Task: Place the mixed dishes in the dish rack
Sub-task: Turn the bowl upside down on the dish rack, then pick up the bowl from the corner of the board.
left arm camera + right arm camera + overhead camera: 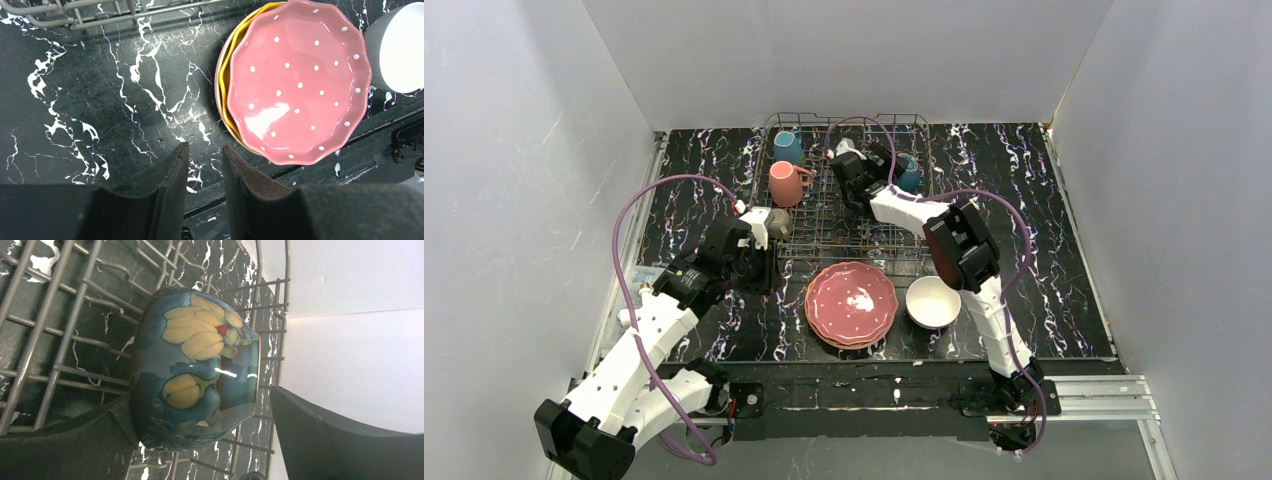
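Dark-blue bowl [195,375] stands level in dish rack [60,340]; right fingers [75,440] spread wide beside it, left fingers [165,185] narrow, empty.

left of the dish rack [824,228] the surface [704,150] is bare marble up to the side wall: open passage. the left claw [204,146] hangs over it near the stacked plates [851,303], fingers narrowly apart, nothing between. plates and white bowl [929,303] sit just beside each other before the rack's near rim; only a thin lane parts them from it. olive-grey mug [780,222] blocks the rack's near left corner. teal mug [787,147] and pink mug [784,184] occupy its left rear. dark-blue bowl [195,340] stands level between the wide-spread right claw [199,396], air above it. rack centre: bare wire.
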### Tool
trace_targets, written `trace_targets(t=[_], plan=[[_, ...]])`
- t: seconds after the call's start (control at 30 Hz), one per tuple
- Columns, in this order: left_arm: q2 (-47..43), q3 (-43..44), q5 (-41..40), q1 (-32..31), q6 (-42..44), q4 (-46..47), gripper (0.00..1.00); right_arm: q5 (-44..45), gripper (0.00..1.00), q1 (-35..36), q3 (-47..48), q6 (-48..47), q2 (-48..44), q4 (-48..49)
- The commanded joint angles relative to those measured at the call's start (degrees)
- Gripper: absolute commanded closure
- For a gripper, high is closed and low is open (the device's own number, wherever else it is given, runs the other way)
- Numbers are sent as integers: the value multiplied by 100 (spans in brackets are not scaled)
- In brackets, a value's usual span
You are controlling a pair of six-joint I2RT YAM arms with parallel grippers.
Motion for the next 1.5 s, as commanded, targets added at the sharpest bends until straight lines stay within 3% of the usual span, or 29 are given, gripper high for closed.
trace_targets(t=[0.0,0.97,1.47], plan=[[-85,-15,50,-27,65,-57,70,193,2,81,-7,145,-473,128],[-123,-28,55,-24,65,-74,70,344,2,283,-206,469,-601,-289],[-117,-19,-10,-24,78,-88,69,-227,2,292,-399,1345,-1423,-1047]])
